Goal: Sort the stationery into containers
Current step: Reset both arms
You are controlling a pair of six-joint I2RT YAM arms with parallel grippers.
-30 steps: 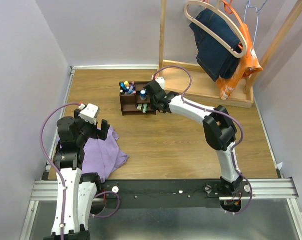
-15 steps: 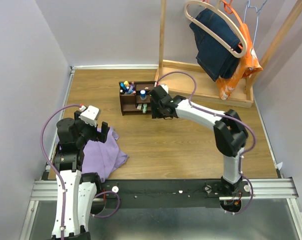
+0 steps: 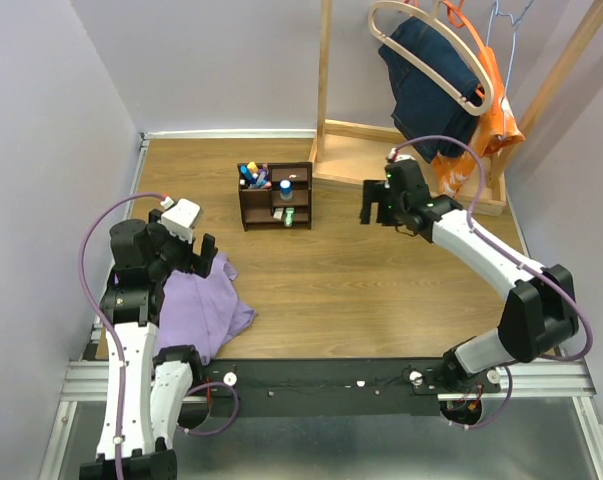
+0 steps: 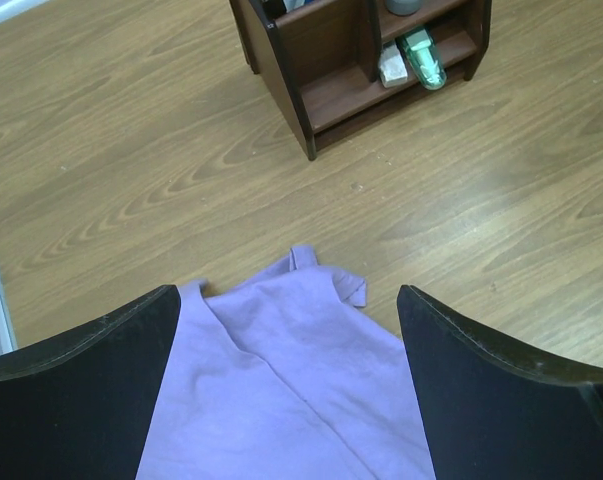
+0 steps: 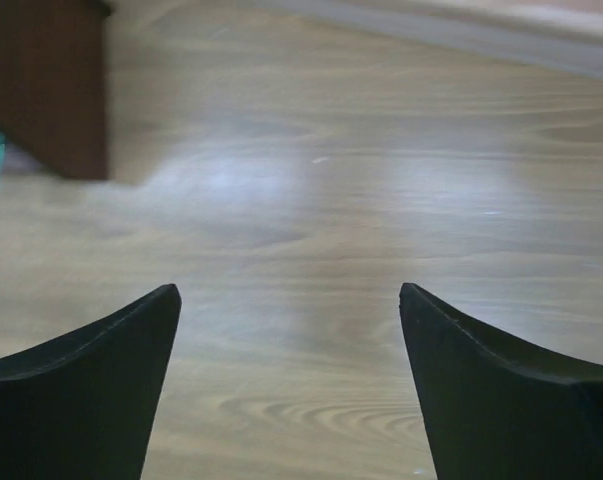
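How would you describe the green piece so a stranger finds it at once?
On the wooden table, find the small dark brown organiser. Its lowest open shelf holds two things at the right end. The green piece is the translucent one, lying beside a white item.

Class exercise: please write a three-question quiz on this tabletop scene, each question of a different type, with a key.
1. True or false: the right gripper is shut on a pen.
2. What lies on the table below the open left gripper? A. a purple cloth B. a blue towel C. a sheet of paper
3. Fill in: the pale green piece lies on the ___ shelf of the dark brown organiser.
Key: 1 false, it is open and empty; 2 A; 3 bottom.
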